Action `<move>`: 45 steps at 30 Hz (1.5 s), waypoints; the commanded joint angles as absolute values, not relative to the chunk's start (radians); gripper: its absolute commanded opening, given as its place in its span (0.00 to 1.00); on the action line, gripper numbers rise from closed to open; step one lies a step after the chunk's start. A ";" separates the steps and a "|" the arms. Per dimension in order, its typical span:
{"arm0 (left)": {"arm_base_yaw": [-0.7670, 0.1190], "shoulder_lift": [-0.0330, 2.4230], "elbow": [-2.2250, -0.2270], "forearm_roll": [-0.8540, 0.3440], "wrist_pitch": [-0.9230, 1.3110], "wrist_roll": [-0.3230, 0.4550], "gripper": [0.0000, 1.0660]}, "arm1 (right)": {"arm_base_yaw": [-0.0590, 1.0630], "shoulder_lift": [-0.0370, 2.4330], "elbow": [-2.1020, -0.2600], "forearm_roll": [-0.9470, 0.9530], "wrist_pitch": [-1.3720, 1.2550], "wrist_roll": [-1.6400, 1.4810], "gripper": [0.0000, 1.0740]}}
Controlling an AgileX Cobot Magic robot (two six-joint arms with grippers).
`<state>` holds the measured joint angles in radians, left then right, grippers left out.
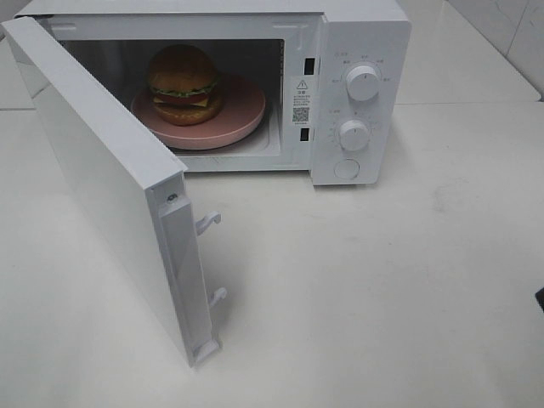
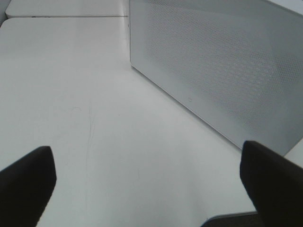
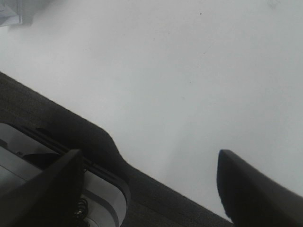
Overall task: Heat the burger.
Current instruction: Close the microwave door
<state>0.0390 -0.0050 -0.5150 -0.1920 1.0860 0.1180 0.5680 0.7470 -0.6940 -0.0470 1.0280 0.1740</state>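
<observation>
One door wide open, burger inside

One microwave with one door. One burger. One pink plate. Two knobs and one round button. Two door hooks. One table. Two grippers: one left gripper, one right gripper.

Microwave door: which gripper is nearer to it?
Left. The left gripper sits open just off the outer face of the microwave door; the right gripper is open over the table, away from the door.
</observation>
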 commanded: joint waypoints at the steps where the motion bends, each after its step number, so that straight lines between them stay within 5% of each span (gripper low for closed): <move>1: 0.035 -0.020 -0.516 -0.194 1.073 0.113 0.92 | 0.469 0.689 -0.690 -0.049 1.076 0.177 0.71; 14: 0.035 -0.020 -0.516 -0.194 1.073 0.113 0.92 | 0.215 0.409 -0.575 -0.046 1.086 0.158 0.71; 35: 0.035 -0.020 -0.516 -0.194 1.073 0.113 0.92 | 0.086 -0.022 -0.501 -0.047 0.996 0.173 0.71; 45: 0.035 -0.018 -0.516 -0.194 1.073 0.113 0.92 | 0.077 -0.032 -0.501 -0.049 0.996 0.173 0.71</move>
